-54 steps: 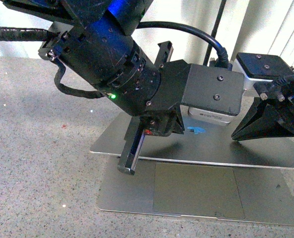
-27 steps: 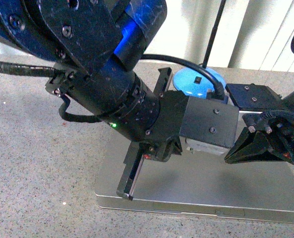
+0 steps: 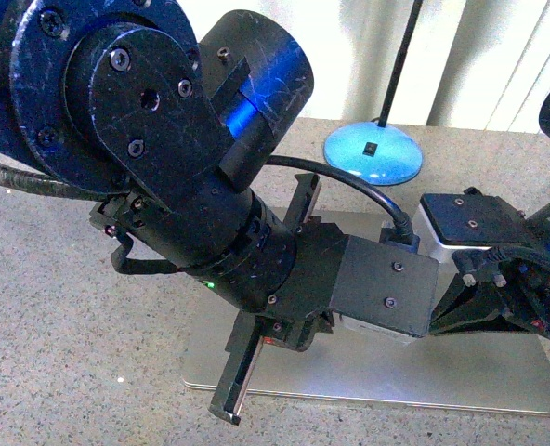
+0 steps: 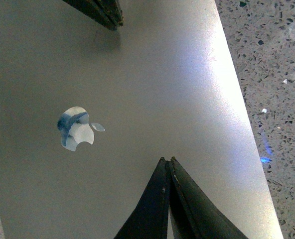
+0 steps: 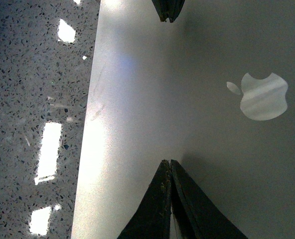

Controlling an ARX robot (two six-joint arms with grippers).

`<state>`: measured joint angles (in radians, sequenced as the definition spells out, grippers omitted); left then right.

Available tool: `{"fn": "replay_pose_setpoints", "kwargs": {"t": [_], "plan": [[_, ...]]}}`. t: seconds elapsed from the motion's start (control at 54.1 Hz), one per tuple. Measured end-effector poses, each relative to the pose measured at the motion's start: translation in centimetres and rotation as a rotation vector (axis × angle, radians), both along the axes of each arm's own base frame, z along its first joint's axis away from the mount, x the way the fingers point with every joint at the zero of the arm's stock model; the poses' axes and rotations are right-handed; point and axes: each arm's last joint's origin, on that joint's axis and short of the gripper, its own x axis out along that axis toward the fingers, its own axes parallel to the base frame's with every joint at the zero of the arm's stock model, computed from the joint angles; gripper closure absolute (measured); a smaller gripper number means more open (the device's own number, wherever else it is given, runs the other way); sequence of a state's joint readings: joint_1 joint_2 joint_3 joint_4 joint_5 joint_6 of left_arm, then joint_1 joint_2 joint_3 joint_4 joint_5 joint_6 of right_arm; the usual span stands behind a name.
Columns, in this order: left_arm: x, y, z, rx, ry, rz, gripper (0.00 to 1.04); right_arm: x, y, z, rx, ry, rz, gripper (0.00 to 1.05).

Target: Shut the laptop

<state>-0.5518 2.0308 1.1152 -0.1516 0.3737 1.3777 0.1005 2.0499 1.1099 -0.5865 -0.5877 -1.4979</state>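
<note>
Left tool (image 4: 166,163) and right tool (image 5: 166,164), both clenched empty, sat over the flat lid of the laptop (image 3: 498,373); bearing down hard might crack its screen.

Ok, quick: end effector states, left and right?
Left end effector: closed, holding nothing, tip over the laptop lid.
Right end effector: closed, holding nothing, tip over the same lid.

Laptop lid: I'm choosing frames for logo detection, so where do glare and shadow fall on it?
Left wrist view: glare washes the laptop along its edge by the table; the logo shows blue reflections. Right wrist view: similar edge glare, logo clean, soft shadow beside the shut right gripper. Front view: the left arm hides most of the laptop.
</note>
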Motion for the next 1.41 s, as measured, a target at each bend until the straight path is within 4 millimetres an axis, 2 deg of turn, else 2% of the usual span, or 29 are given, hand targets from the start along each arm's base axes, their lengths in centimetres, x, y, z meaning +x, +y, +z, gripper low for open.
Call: {"fn": "replay_pose_setpoints", "kwargs": {"t": [0.351, 0.61, 0.758, 0.888, 1.017, 1.165, 1.294, 1.405], "plan": [[0.1, 0.0, 0.0, -0.008, -0.001, 0.012, 1.01, 0.0, -0.1, -0.3, -0.011, -0.005, -0.003, 1.02], [0.6, -0.2, 0.9, -0.089, -0.067, 0.06, 1.01, 0.1, -0.1, -0.2, 0.026, -0.05, -0.015, 1.02], [1.1, 0.1, 2.1, -0.184, -0.136, 0.117, 1.01, 0.4, 0.0, 0.6, 0.069, -0.15, -0.046, 1.02], [1.8, 0.7, 3.8, -0.295, -0.209, 0.198, 1.01, 1.0, 0.2, 2.1, 0.12, -0.307, -0.092, 1.02], [2.5, 1.9, 6.5, -0.424, -0.311, 0.345, 1.01, 1.1, 0.3, 3.4, 0.155, -0.438, -0.152, 1.02], [2.7, 4.6, 9.6, -0.55, -0.394, 0.573, 1.01, 0.4, 0.1, 5.6, 0.216, -0.575, -0.248, 1.02], [1.7, 7.4, 11.6, -0.651, -0.381, 0.747, 1.01, -0.6, -0.4, 7.6, 0.271, -0.664, -0.348, 1.02], [0.0, 10.0, 13.4, -0.765, -0.351, 0.865, 1.01, -1.3, -1.0, 9.5, 0.335, -0.741, -0.473, 1.02]]}}
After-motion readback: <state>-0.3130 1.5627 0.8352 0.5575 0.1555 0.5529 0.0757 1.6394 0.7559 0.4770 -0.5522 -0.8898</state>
